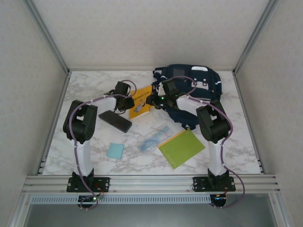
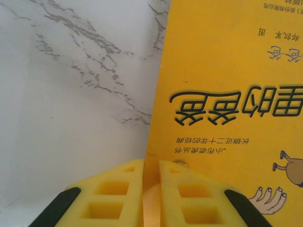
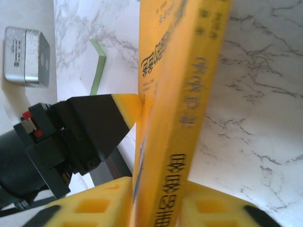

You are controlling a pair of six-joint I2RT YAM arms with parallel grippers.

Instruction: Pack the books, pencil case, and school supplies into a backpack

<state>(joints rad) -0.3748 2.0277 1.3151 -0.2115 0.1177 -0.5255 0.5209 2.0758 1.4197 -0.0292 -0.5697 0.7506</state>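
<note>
Marble tabletop [image 1: 90, 85], orange-yellow book [image 1: 141, 101] long axis near-to-far, left gripper [image 2: 151, 165] pinching edge

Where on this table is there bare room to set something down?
Bare marble: the far-left corner past the pencil case, and the right strip beside the backpack. Crowded: the centre, around the orange book, clear packet and green notebook.

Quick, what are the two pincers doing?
Left pincer: closed on the yellow book, at its edge.
Right pincer: closed on the same book.
</note>
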